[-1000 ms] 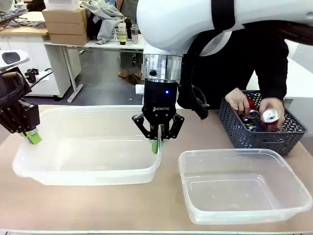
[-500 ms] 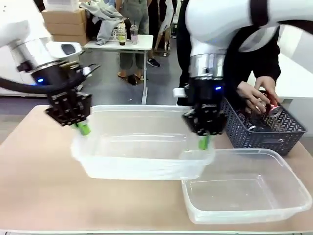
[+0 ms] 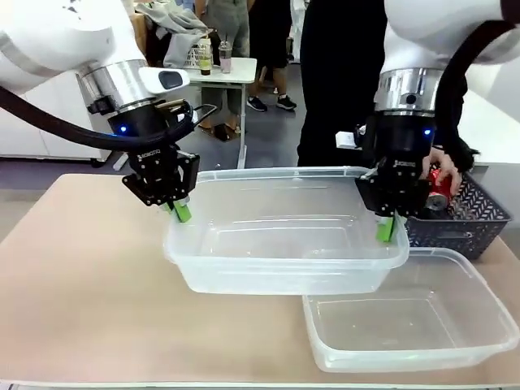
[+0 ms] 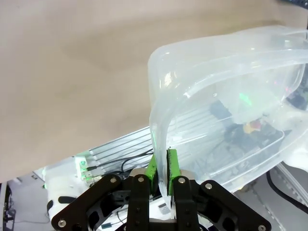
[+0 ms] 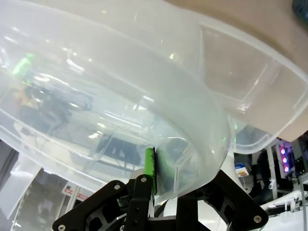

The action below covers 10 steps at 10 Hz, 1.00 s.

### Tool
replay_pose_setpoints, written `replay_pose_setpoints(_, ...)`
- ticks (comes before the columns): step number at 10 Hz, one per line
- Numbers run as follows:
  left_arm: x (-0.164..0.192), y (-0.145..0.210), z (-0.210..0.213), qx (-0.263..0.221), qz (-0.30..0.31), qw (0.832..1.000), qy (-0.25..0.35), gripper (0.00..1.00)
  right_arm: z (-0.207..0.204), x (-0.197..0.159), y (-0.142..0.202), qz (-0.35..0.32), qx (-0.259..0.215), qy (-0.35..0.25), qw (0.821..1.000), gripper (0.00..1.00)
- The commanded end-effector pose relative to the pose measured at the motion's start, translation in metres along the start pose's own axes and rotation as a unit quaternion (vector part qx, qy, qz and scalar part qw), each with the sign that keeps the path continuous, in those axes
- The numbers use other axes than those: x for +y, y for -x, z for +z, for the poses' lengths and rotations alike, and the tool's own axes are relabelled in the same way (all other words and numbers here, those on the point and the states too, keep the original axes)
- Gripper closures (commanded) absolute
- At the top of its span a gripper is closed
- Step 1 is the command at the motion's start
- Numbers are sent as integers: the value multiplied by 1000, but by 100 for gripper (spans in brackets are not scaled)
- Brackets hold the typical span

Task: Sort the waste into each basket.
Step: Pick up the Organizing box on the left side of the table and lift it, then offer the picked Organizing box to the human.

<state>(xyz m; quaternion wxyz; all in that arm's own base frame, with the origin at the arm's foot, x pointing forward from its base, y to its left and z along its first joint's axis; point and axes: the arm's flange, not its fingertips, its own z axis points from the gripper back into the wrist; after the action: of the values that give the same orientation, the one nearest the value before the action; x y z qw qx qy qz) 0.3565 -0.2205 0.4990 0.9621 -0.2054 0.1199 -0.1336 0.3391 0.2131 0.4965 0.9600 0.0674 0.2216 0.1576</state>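
Note:
One clear plastic tub (image 3: 284, 268) hangs off the table, empty, held by both arms. My left gripper (image 3: 183, 213) is shut on its left rim, which sits between the green pads (image 4: 172, 166) in the left wrist view. My right gripper (image 3: 385, 230) is shut on its right rim, with one pad (image 5: 150, 171) pressed to the wall. The tub's right end overlaps the far left corner of the second clear tub (image 3: 406, 325), which rests empty on the table. A person's hand (image 3: 445, 162) holds a red-and-silver can (image 3: 439, 185) over the dark lattice basket. Drink bottles are visible on the far white table.
The dark blue-grey lattice basket (image 3: 463, 227) stands at the far right, behind my right gripper. Bare tan tabletop (image 3: 73, 268) lies to the left and in front of the held tub. Other tables and standing people are beyond the far edge.
Both arms have carried the clear tub to the right, from the table's left side to over the second tub's corner. The person's hand stayed at the lattice basket with a can.

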Motion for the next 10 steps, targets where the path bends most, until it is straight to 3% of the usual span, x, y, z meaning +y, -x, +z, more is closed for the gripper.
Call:
replay_pose_setpoints(1, -1, 4, 5, -6, -3, 1000, 0, 91, 6, 3, 7, 4, 4, 3, 1000, 95)
replay_pose_setpoints(10, -1, 4, 5, -6, -3, 1000, 0, 91, 6, 3, 7, 4, 4, 3, 1000, 95)
